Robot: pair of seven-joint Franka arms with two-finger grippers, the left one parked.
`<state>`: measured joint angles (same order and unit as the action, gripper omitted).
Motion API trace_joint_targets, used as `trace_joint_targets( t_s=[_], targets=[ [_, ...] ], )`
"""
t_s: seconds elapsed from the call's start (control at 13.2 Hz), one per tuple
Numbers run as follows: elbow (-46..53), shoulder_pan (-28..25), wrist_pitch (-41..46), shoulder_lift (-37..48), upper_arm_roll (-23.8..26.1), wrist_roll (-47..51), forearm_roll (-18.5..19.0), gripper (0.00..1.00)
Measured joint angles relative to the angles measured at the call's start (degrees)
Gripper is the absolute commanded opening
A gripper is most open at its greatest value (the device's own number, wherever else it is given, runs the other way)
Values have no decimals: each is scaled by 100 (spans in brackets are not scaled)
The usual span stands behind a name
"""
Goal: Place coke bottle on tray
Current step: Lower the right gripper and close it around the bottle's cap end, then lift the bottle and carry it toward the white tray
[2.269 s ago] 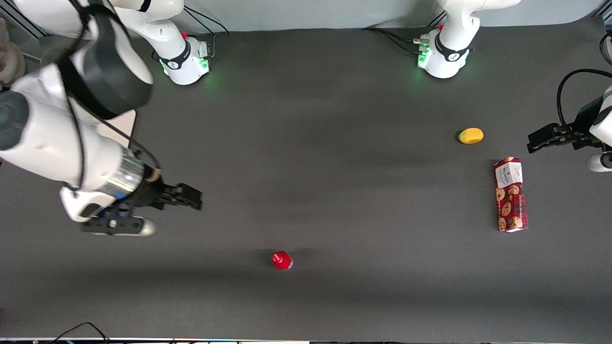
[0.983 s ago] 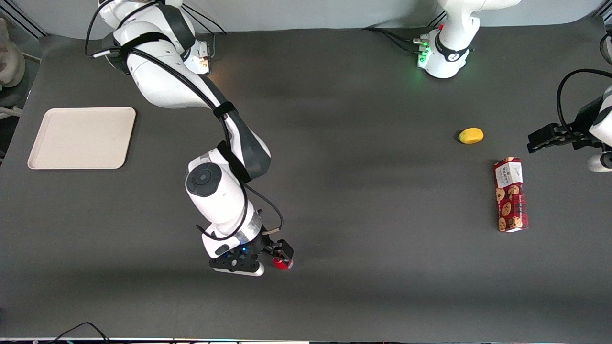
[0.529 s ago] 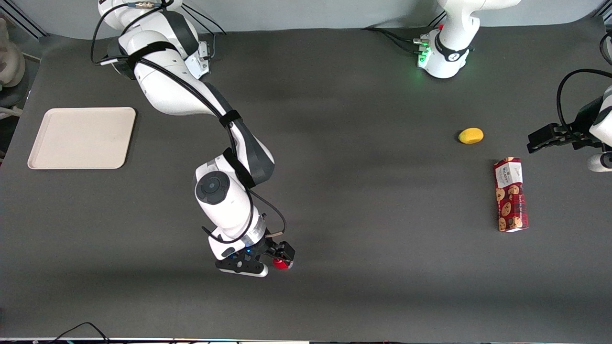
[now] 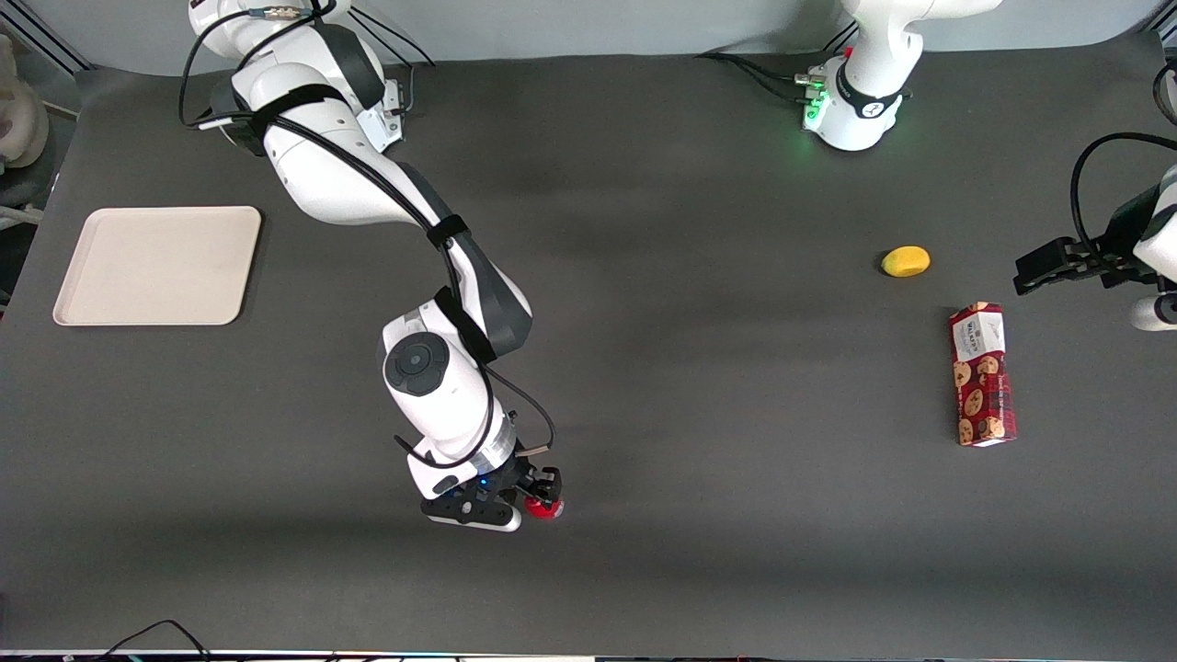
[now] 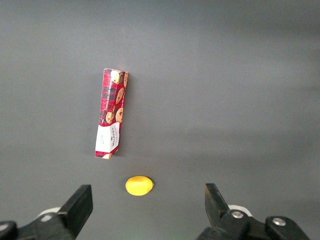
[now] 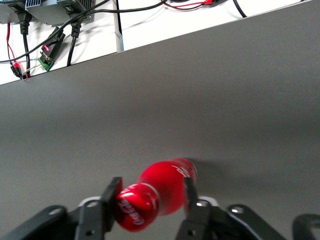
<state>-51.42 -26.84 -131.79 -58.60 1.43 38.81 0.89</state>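
Observation:
The coke bottle, small and red, stands on the dark table toward the front camera's edge. My right gripper is down at it, with a finger on each side. In the right wrist view the fingers press the bottle at its red cap and upper body, and the bottle leans a little between them. The gripper is shut on it. The cream-white tray lies flat and bare toward the working arm's end of the table, farther from the front camera than the bottle.
A yellow lemon and a red cookie-patterned box lie toward the parked arm's end; both show in the left wrist view, lemon and box. Cables and power strips lie off the table edge near the bottle.
My right arm swung from over the tray down to the bottle. In the last half second the fingers closed in on the bottle, which stays at its spot.

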Motion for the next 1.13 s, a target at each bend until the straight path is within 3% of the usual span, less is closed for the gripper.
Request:
trace_joint_targets(
  t_s=[0.08,0.38,0.61,0.83,1.13],
  targets=[
    [9,-1,3,0,-9,1,15,4],
    [129,-3,308,1,-15,1,15,4],
    [402,64,1537,338,-34,-121,34,4],
    [491,350,2869,1293,-21,-463,34,4],
    [483,1185,4774,2487,357,-1732,37,4]
  ],
)
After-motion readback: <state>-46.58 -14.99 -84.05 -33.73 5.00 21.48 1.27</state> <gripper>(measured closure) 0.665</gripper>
